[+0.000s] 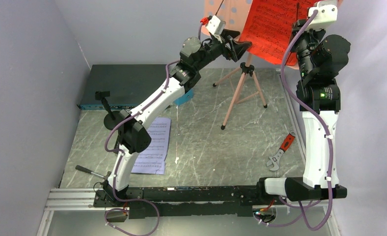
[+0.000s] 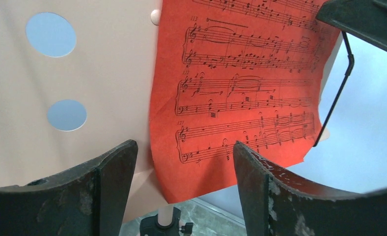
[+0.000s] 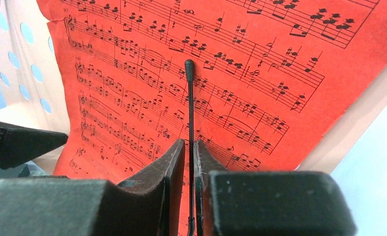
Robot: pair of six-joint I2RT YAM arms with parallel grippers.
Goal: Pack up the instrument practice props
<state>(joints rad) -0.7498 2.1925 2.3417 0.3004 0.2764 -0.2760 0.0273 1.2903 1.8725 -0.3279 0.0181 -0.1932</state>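
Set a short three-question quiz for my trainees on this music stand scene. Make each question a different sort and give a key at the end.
1. True or false: the left gripper is shut on the red music sheet.
2. Which thing is pinched by the right gripper? A: the black wire page holder. B: the wrench. C: the black box.
3. Fill the gap: the lavender music sheet lies flat on the ____, partly under the left arm.

Key
1. False. It is open, with one finger on either side of the sheet's lower edge.
2. A.
3. table.
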